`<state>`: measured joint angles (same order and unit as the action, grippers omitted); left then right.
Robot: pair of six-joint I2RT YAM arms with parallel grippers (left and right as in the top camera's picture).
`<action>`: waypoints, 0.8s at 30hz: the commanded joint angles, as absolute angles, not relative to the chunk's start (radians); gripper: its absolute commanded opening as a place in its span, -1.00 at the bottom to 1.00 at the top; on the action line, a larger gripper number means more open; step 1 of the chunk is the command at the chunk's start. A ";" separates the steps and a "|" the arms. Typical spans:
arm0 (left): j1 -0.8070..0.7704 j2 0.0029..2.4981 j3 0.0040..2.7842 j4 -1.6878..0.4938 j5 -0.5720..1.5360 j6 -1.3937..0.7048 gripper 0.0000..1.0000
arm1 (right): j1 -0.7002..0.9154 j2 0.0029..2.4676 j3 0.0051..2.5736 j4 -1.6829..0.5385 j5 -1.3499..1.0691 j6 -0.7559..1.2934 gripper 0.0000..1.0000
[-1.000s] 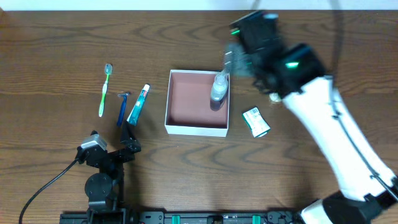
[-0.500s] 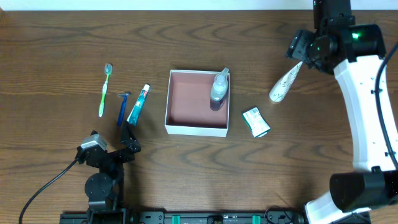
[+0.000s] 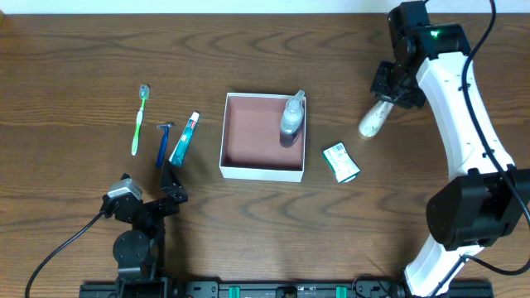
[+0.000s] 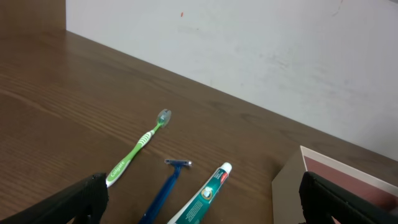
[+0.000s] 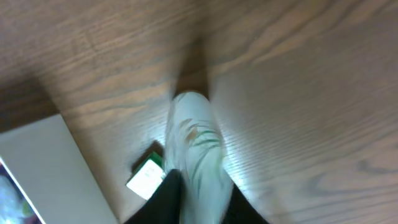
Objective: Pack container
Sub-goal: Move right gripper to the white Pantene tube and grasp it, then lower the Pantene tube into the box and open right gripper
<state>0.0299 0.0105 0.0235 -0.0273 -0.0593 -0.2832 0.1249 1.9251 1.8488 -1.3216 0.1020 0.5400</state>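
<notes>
**Pack container: right arm gripping a tube, one item in the box**

Position: the container (image 3: 261, 173) sits mid-surface, open side up, white walls and reddish-pink floor. One clear bottle (image 3: 291, 116) is already inside, against its right wall. The rest of the floor is bare.

Right pincer (image 3: 389, 91): closed on a white tube (image 3: 373, 118) with green markings, gripped at one end, the free end pointing away from the wrist. It stands on the surface (image 3: 83, 66) well to the right of the container.

Left pincer (image 3: 171, 180): spread wide, holding nothing, parked low at the near left just short of the toothpaste (image 3: 185, 138).

Unpacked: toothbrush (image 3: 139, 120), razor (image 3: 163, 142) and toothpaste lie in a row left of the container. A small green-and-white box (image 3: 341, 161) lies just off its right front corner.

Judgement: the step in hand is grasping the tube. The next move calls for travel leftward with enough height to pass the right wall. The release should come over bare floor, clear of the bottle so it isn't tipped.
</notes>
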 commanded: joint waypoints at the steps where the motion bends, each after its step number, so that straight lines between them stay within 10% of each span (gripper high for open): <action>1: 0.027 0.010 0.004 -0.067 -0.086 -0.266 0.96 | 0.132 1.930 1.829 -1.327 0.101 0.553 -0.97; 13: 0.027 0.010 0.004 -0.067 -0.086 -0.266 0.96 | 0.191 1.736 1.832 -1.343 0.105 0.517 -0.97; 24: 0.027 0.010 0.004 -0.067 -0.086 -0.266 0.96 | 0.601 1.382 1.832 -1.323 0.135 0.509 -0.97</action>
<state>0.0299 0.0105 0.0235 -0.0273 -0.0589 -0.2832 0.5400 1.4025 1.8191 -1.3342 0.1009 0.5114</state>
